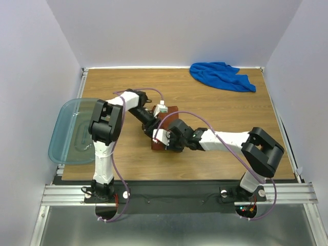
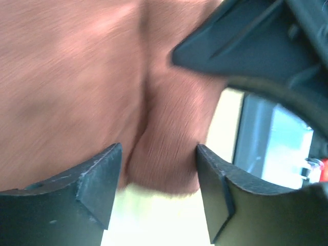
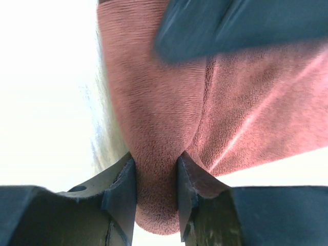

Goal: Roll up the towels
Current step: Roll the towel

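The rust-brown towel (image 1: pixel 172 110) lies at the table's middle, mostly covered by both grippers. In the right wrist view my right gripper (image 3: pixel 156 195) is shut on a rolled fold of that towel (image 3: pixel 154 102), both pads pressed into the cloth. My left gripper (image 2: pixel 159 189) stands open around the roll's end (image 2: pixel 164 154); the right finger touches it and the left finger stands slightly off it. From above, the left gripper (image 1: pixel 152 128) and right gripper (image 1: pixel 169 139) meet over the towel. The blue towel (image 1: pixel 220 76) lies crumpled at the far right.
A translucent teal bin (image 1: pixel 72 130) sits at the table's left edge, beside the left arm. The right gripper's dark body (image 2: pixel 246 46) hangs close above the left gripper's jaws. White walls stand round the table.
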Motion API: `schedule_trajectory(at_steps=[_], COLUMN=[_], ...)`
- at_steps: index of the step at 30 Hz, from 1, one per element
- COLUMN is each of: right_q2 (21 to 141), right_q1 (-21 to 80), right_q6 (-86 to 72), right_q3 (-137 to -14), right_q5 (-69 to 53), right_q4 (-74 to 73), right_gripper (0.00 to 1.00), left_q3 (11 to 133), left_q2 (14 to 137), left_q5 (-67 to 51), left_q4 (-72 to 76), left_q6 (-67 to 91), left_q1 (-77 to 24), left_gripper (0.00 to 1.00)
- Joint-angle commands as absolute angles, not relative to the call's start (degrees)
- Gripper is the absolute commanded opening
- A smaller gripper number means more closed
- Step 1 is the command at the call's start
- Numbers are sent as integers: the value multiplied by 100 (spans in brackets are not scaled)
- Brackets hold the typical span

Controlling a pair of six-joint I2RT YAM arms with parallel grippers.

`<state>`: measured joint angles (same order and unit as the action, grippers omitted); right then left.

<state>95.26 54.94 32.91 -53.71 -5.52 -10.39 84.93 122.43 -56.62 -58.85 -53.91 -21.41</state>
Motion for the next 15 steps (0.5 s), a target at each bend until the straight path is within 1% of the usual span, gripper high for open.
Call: schedule_trajectory(at_steps=[1,5,9,10,12,13,15], right_q2=[9431,9623,9922,9984,10247,10466,10704], right_q1=[5274,4966,4668,4563,4474,4395,4246], right_q6=[2743,2514,2207,2154,2040,2013,1925], right_q3=[-5484,-5756,-6230,-6318,-6512,-6687,-6881], right_q5=[-1774,-2679,-3591,-3743,-4050,-4348,-4779], right_q4=[-2188,-2749,-3084,-3155,-3392,-3558,-3708], right_gripper=[5,6,8,8,9,9,9], left_q3=[8938,9018,8535,8404,7894,7475,6981], left_q2=[11927,11488,10716,10322,9864,9365,8827], left_q5=[-4852,-4817,-4755,-4711,-4545,-4457,-4386], left_q4=[-5651,-5415,-4389,-4186,-3598,-3386,-2851], left_q6=[-5686,-5695,-5362,-5187,-5080,-5028,-5045], left_q1=[-1451,-898,-370,-273,-158,-167,-167], left_gripper=[72,75,77,77,79,79,82])
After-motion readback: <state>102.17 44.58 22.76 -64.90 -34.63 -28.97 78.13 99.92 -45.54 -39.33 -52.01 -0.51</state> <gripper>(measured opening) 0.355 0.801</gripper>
